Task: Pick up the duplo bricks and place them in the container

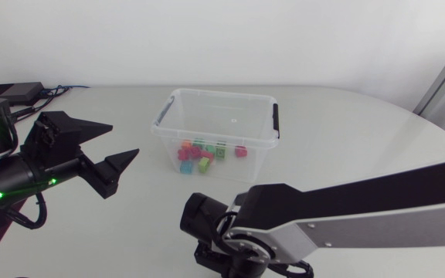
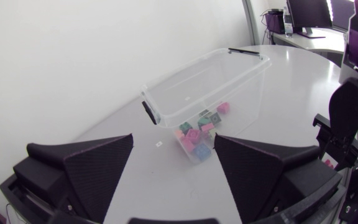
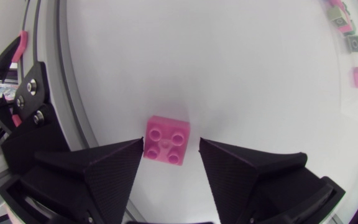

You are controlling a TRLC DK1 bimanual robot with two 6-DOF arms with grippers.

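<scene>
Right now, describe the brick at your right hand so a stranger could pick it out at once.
Start at the clear container in the middle of the white table; the other bricks all lie inside it. Away from it, between the open fingers of my right hand, one pink brick lies alone on the bare tabletop. It is square, with four studs facing up.

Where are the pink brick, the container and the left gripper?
pink brick point(image 3: 166, 140): right wrist view, on its studded top.
container point(image 1: 224, 94): head view, on its far rim.
left gripper point(image 1: 123, 137): head view, midway between its two fingertips.
</scene>
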